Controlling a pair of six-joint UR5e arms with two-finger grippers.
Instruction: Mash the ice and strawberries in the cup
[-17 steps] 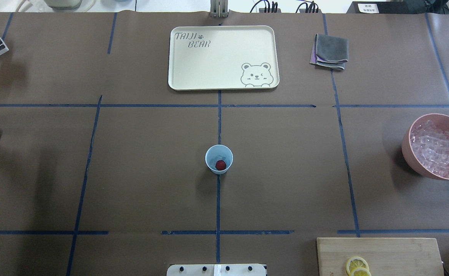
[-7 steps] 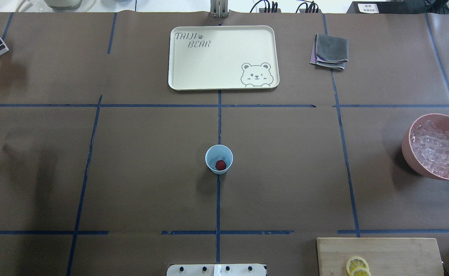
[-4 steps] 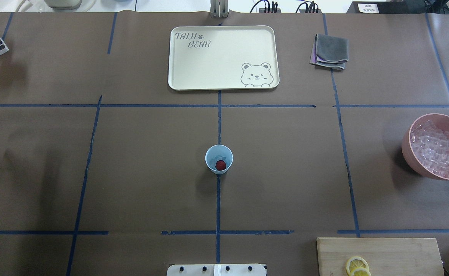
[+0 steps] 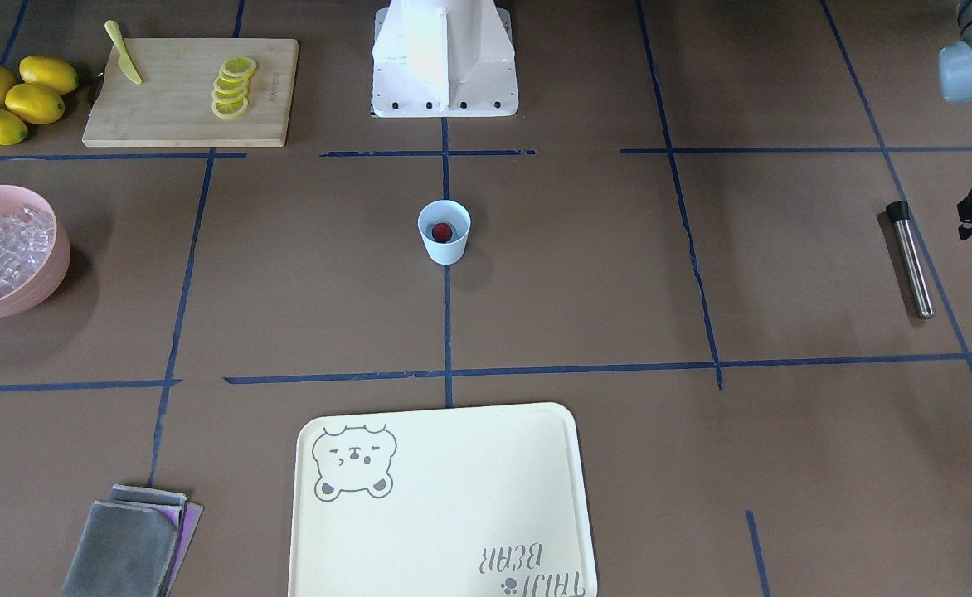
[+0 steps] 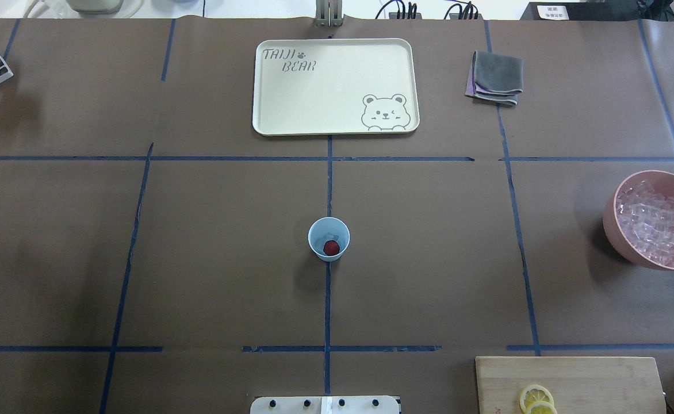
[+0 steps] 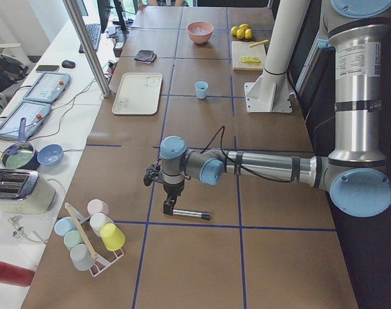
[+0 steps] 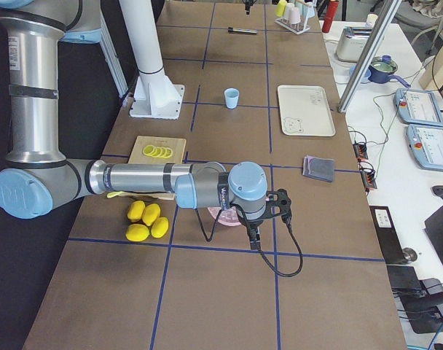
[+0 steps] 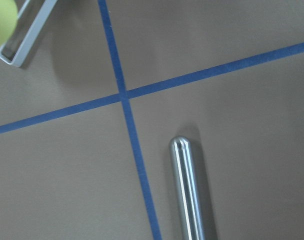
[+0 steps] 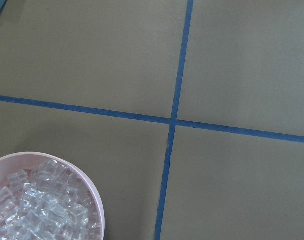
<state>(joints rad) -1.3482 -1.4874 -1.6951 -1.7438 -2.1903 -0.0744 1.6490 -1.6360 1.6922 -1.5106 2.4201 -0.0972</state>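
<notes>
The pale blue cup (image 5: 328,239) stands upright at the table's middle, also in the front view (image 4: 444,232). It holds the dark red strawberry (image 5: 331,248) and a clear bit of ice (image 5: 330,235). More ice (image 5: 656,224) fills the pink bowl (image 5: 612,227) at the right edge. A metal rod (image 4: 909,259) lies flat at the far left. My left gripper (image 6: 170,203) hangs over the rod's end (image 8: 188,190); I cannot tell if it is open. My right gripper (image 7: 252,233) hovers beside the pink bowl (image 9: 94,200); I cannot tell its state either.
A cream bear tray (image 5: 334,86) and a folded grey cloth (image 5: 495,77) lie at the far side. A cutting board (image 5: 570,382) with lemon slices, a knife (image 4: 123,53) and whole lemons (image 4: 13,98) sit near right. A rack of cups (image 6: 89,235) stands far left.
A dark part of my left arm at the overhead view's left edge has moved out of sight. The rod's end now shows there. The cup has not moved.
</notes>
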